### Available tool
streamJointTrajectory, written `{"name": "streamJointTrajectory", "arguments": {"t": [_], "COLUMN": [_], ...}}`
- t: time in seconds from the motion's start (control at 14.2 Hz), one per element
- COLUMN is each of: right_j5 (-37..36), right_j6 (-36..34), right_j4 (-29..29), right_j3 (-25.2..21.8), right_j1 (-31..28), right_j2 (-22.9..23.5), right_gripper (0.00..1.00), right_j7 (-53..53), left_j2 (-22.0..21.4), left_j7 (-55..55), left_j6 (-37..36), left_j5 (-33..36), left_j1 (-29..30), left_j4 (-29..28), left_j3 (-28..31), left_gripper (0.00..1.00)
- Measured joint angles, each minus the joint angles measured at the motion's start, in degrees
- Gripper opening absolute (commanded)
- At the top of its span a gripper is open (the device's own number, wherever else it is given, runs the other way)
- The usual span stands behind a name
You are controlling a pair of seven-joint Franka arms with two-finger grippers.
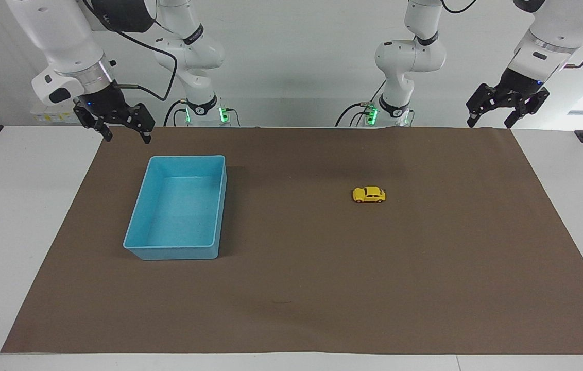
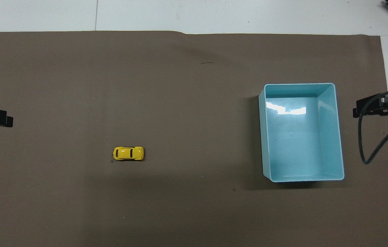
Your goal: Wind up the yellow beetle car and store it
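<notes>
The yellow beetle car point(image 1: 369, 194) sits on the brown mat point(image 1: 322, 288) right of center frame, well apart from the empty blue bin point(image 1: 137, 221), as the left gripper point(image 1: 497, 116) and right gripper point(image 1: 125, 131) hang open, empty, at the desk's upper corners.

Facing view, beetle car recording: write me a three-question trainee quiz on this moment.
1. True or false: the tiny yellow beetle toy car lies inside the light-blue rectangular plastic bin.
2. Toward which arm's end of the table does the car sit?
3. Fill in: both grippers, left and right, are ___ and empty.

Key: 1 false, it stands on the brown mat; 2 the left arm's; 3 open.
</notes>
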Motion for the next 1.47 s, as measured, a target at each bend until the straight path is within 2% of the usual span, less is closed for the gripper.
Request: {"name": "streamJointTrajectory", "arguments": {"t": [1.12,1.47], "right_j5": [0.0,0.0], "right_j6": [0.0,0.0], "right_j4": [0.0,0.0], "right_j3": [0.0,0.0], "right_j1": [0.0,0.0], "right_j2": [0.0,0.0], "right_gripper": [1.0,1.0], "right_j7": [0.0,0.0], "left_j2": [0.11,1.11], "left_j7": [-0.84,-9.05], "left_j6": [0.23,1.55], "left_j5": [0.0,0.0], "left_j1": [0.0,0.0], "left_j4": [-0.13,-0.64], "left_j3": [-0.41,-0.7], "left_gripper": [1.0,1.0]}}
